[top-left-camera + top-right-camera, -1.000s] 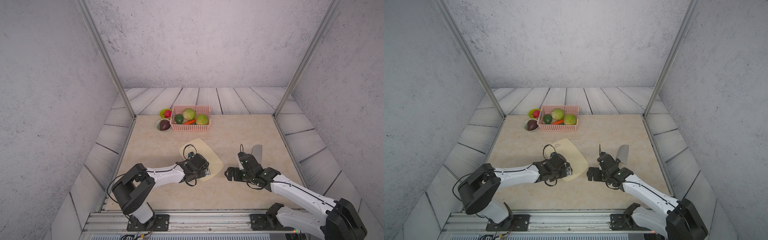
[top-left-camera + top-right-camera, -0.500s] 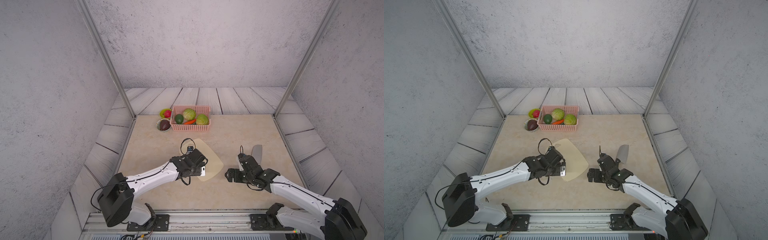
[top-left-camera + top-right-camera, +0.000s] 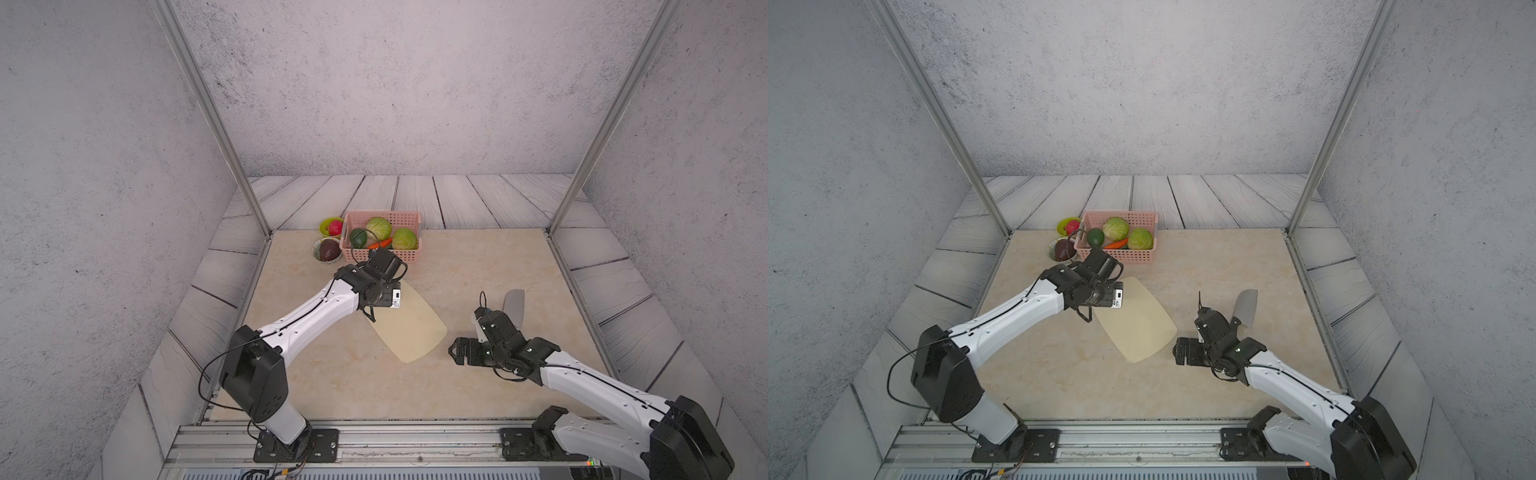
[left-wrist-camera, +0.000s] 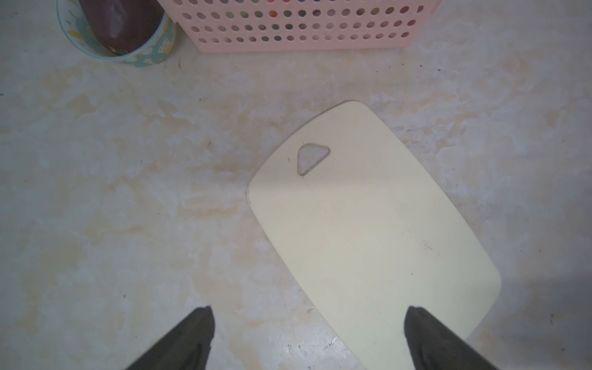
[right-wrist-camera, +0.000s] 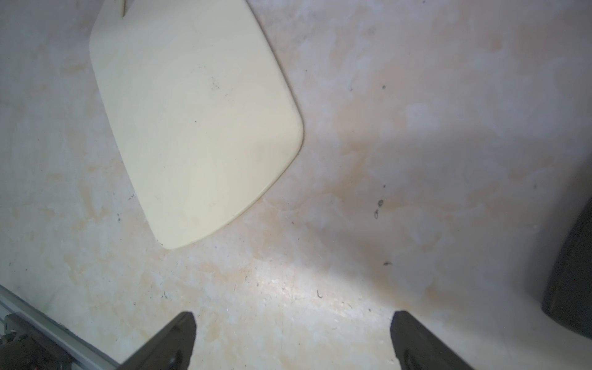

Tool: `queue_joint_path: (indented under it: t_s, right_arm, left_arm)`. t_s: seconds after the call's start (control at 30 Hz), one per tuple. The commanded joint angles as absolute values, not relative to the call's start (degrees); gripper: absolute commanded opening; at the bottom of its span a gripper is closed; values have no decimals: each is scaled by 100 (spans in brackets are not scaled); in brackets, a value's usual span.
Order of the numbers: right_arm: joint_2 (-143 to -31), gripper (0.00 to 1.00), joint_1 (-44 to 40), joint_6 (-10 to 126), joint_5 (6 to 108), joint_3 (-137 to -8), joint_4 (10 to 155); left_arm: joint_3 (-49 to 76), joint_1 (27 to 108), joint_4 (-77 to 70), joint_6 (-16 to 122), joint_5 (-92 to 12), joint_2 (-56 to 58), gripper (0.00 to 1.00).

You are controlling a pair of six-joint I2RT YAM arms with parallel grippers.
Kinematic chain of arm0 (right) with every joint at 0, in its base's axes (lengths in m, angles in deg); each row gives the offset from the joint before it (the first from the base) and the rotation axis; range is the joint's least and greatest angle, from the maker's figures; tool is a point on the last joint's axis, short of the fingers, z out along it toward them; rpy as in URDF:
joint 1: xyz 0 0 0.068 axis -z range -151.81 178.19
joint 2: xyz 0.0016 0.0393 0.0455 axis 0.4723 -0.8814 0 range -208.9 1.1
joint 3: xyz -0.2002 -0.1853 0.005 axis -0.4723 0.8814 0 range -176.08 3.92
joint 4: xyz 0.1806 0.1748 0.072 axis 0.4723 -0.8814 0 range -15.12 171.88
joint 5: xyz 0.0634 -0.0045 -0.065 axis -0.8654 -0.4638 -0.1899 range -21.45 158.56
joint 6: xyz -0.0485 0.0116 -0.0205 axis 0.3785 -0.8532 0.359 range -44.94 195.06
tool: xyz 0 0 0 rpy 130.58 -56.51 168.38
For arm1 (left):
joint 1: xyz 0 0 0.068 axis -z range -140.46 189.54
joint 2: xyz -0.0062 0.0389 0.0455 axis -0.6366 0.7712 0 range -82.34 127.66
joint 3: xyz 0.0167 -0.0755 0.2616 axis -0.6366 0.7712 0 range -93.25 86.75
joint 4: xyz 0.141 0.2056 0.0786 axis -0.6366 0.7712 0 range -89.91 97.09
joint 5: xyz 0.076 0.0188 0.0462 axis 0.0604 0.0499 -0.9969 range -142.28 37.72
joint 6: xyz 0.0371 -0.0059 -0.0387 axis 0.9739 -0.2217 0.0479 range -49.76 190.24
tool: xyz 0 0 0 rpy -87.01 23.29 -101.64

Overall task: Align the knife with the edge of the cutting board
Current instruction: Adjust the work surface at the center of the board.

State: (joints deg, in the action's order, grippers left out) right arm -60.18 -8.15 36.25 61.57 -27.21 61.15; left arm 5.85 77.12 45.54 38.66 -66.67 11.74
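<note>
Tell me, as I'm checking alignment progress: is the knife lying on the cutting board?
No, the knife lies on the table, apart from the cutting board, with a gap between them.

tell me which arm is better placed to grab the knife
Right, probably. The knife lies beside the right arm's wrist, apart from the cutting board. The left gripper hangs open by the board's far end, farther from the knife. The right gripper is open too.
</note>
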Motion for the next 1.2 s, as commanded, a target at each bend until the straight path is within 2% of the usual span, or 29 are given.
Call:
queue_joint_path:
  t_s: [0.0, 0.37, 0.6, 0.93, 1.17]
  right_arm:
    - [-5965, 99, -846, 3697, 6035, -2630, 6126]
    - [-5998, 99, -844, 3738, 6086, -2710, 6015]
    - [-5939, 99, -846, 3750, 6371, -2774, 5853]
    - [-5820, 99, -846, 3847, 6684, -3051, 5587]
    - [-5874, 99, -846, 3862, 6687, -3014, 5612]
  left_arm:
    - [62, 7517, 5204, 4222, -6733, 1680, 98]
    - [-1546, 6997, 5855, 4545, -6552, 3341, 99]
    - [-2119, 6696, 6084, 4739, -6450, 4122, 98]
    - [-2631, 6523, 6263, 4977, -6325, 4810, 87]
    - [-2910, 6485, 6339, 5134, -6051, 5127, 74]
